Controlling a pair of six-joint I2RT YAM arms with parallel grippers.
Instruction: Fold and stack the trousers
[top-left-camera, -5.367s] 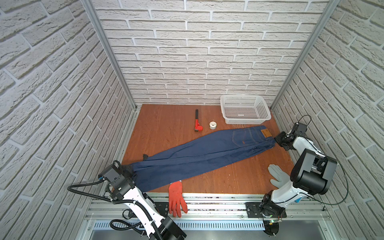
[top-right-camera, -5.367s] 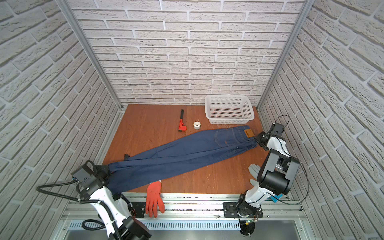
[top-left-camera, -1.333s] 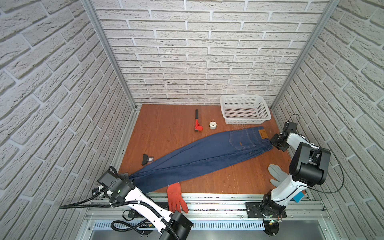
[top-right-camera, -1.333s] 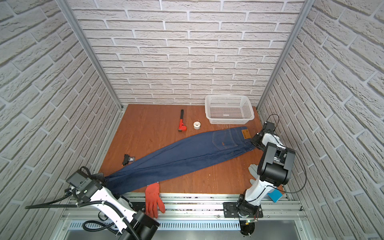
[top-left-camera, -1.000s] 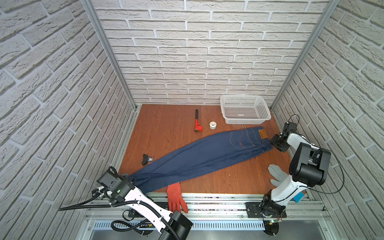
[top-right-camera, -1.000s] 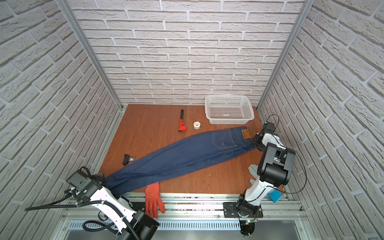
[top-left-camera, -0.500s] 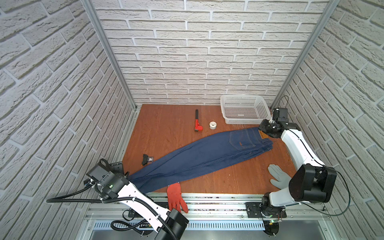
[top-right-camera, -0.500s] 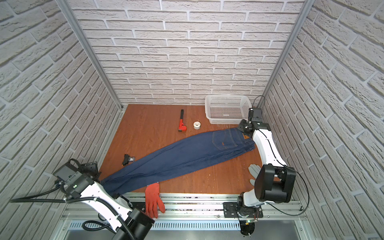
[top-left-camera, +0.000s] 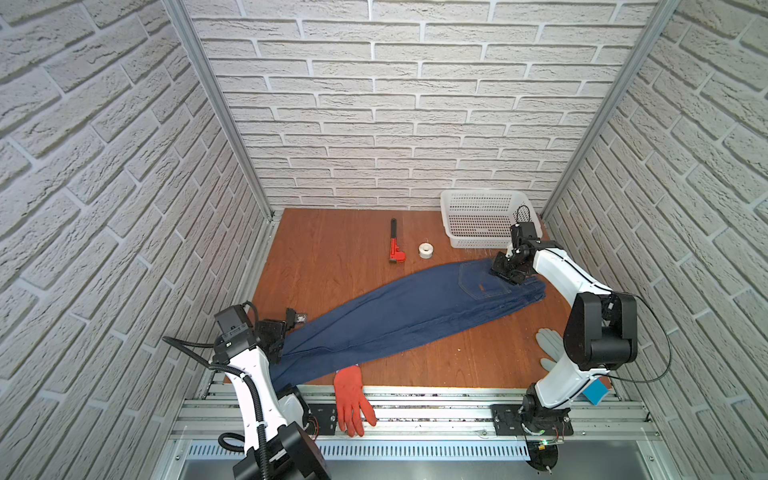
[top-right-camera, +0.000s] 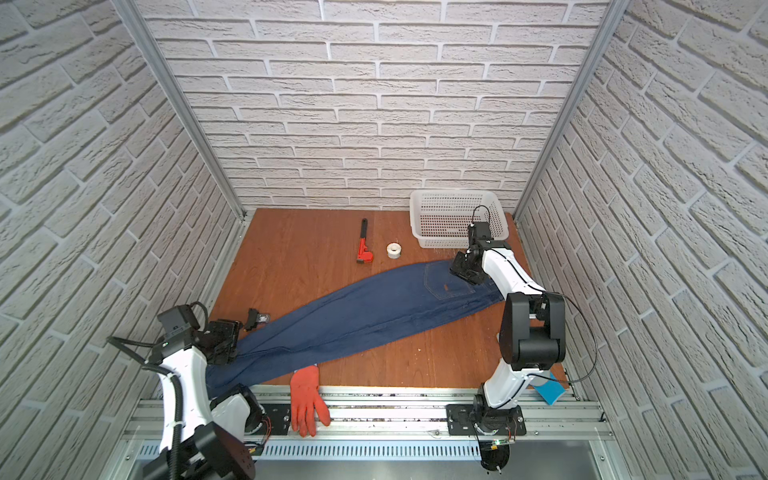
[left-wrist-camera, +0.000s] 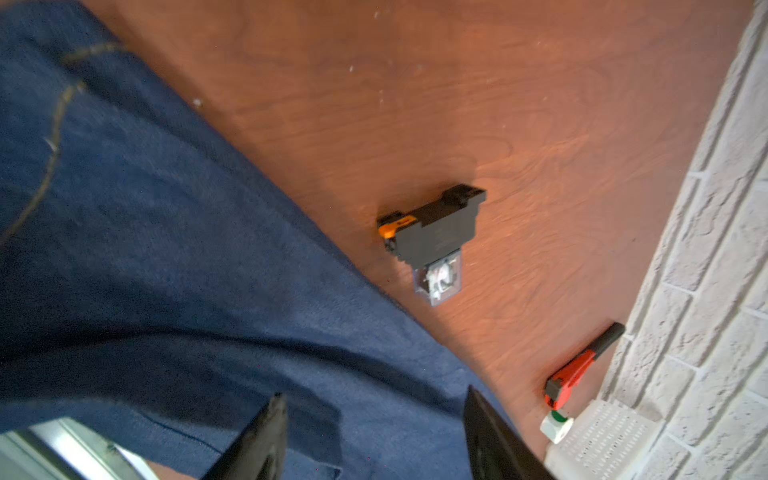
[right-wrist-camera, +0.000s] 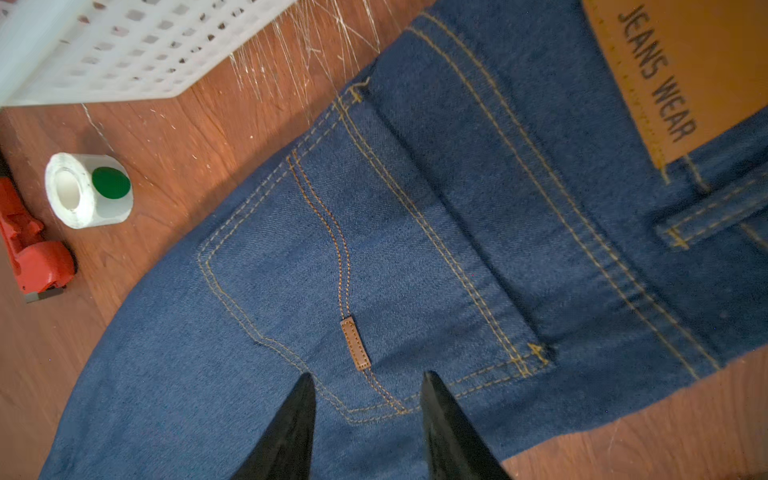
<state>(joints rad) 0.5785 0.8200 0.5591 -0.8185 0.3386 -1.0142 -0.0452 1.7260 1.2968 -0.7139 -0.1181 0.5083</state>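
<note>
The trousers (top-left-camera: 407, 311), dark blue denim with tan stitching, lie flat and stretched diagonally in both top views, leg ends at the front left, waist at the back right. My left gripper (top-left-camera: 276, 338) hovers over the leg ends; in the left wrist view its jaws (left-wrist-camera: 374, 399) stand wide open above the denim (left-wrist-camera: 166, 270), holding nothing. My right gripper (top-left-camera: 505, 272) hangs over the waist. Seen from the right wrist, it (right-wrist-camera: 368, 376) is open just above the back pocket (right-wrist-camera: 332, 270), beside the leather patch (right-wrist-camera: 673, 70).
A white basket (top-left-camera: 482, 224) stands at the back right, with a tape roll (top-left-camera: 426, 250) and red wrench (top-left-camera: 395, 249) left of it. A small black relay (top-left-camera: 296, 318) lies by the legs. An orange-red glove (top-left-camera: 351, 399) overhangs the front edge; a grey glove (top-left-camera: 548, 345) lies front right.
My right gripper left the waist's right end and moved left over the back pocket. My left arm left the hem at the front edge and moved in over the legs.
</note>
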